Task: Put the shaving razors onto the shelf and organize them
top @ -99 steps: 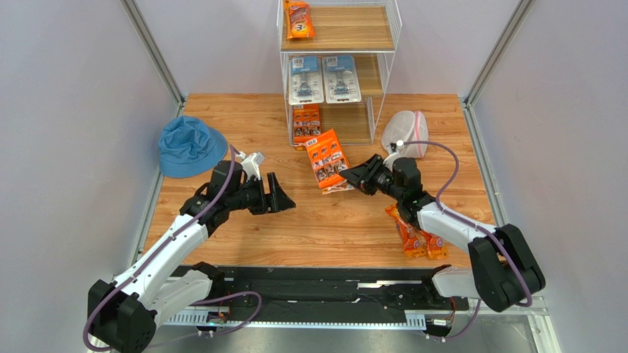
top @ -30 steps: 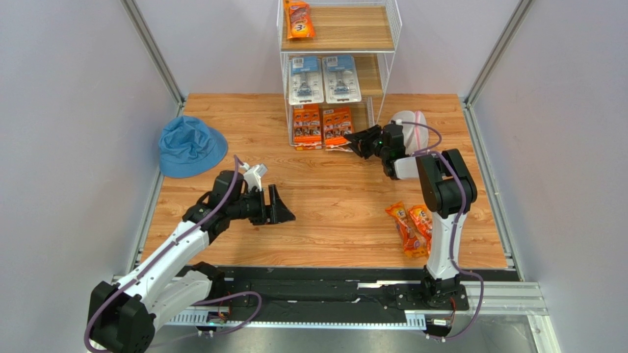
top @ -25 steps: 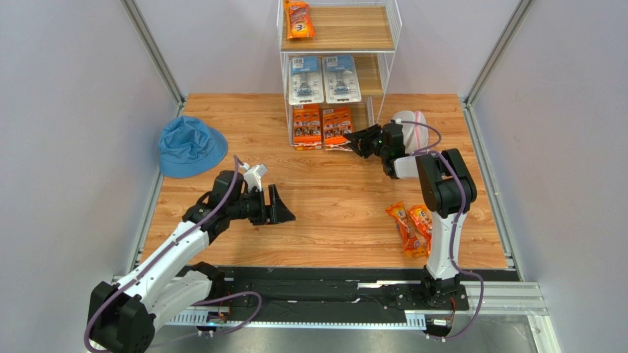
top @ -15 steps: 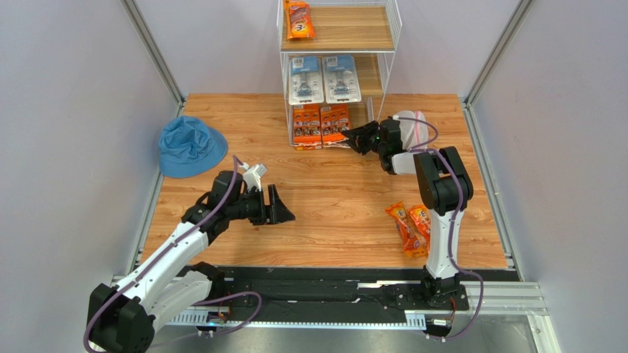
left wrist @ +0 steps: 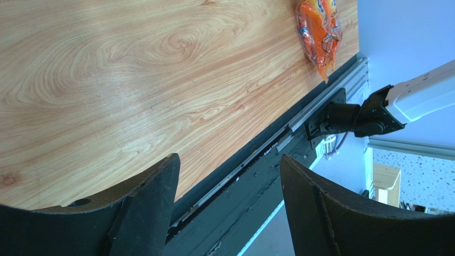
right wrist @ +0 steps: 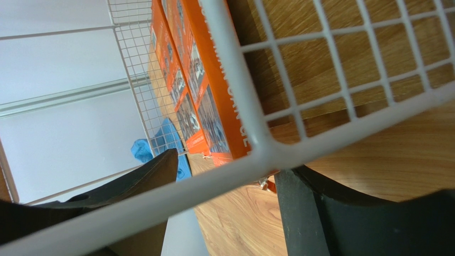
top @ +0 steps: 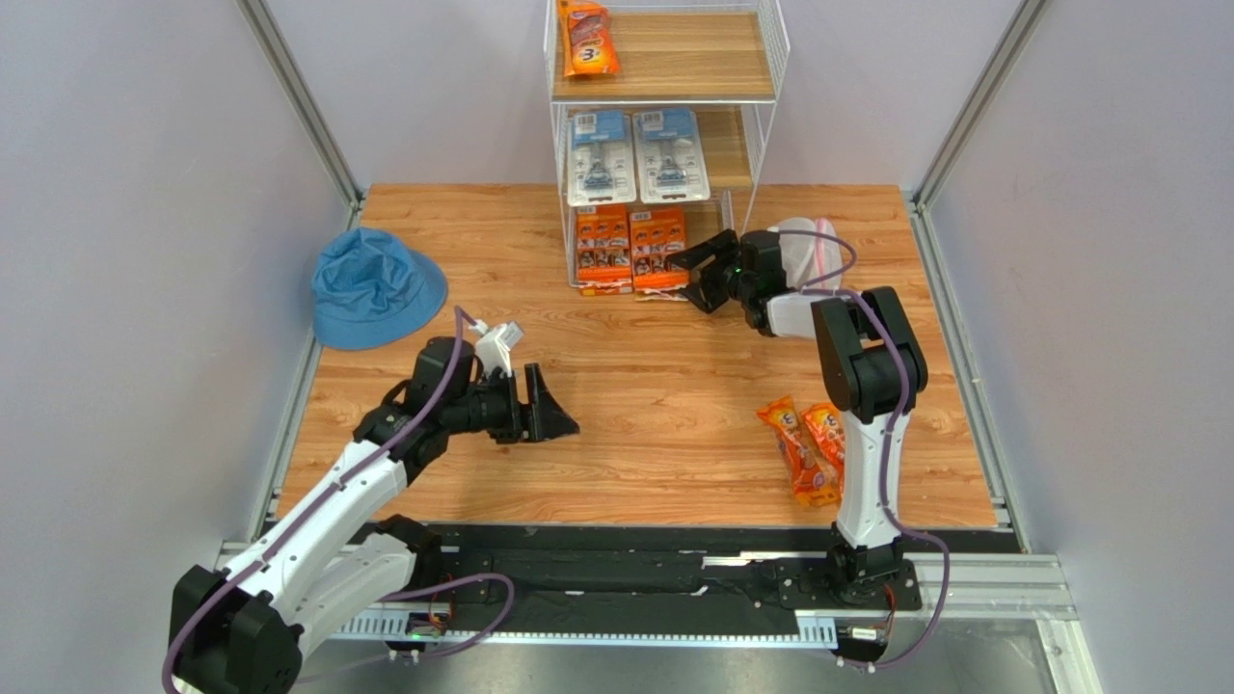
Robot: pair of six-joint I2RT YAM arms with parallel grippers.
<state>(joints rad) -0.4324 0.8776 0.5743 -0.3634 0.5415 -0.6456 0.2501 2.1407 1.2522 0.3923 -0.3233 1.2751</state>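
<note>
Two flat orange razor multi-packs lie side by side, touching, on the lowest wooden board of the tall white wire-frame shelf. On the middle board are two white-and-blue blister cards, each showing one razor. On the top board, at its left, lies a long narrow orange razor bag.

The right hand is at the near right corner of the right-hand multi-pack with its jaws spread and released. In its wrist view a white wire of the rack and the pack's orange corner sit between the fingers, and neither finger is seen pressing the pack.

Two more orange razor bags lie together on the wooden tabletop, well apart from the shelf, near the right arm's base.

The left hand hovers over bare wood on the left half, jaws wide and holding nothing.

A blue cloth bucket hat rests by the left wall. A white mesh bag with pink trim sits just right of the shelf, partly hidden behind the right arm.
</note>
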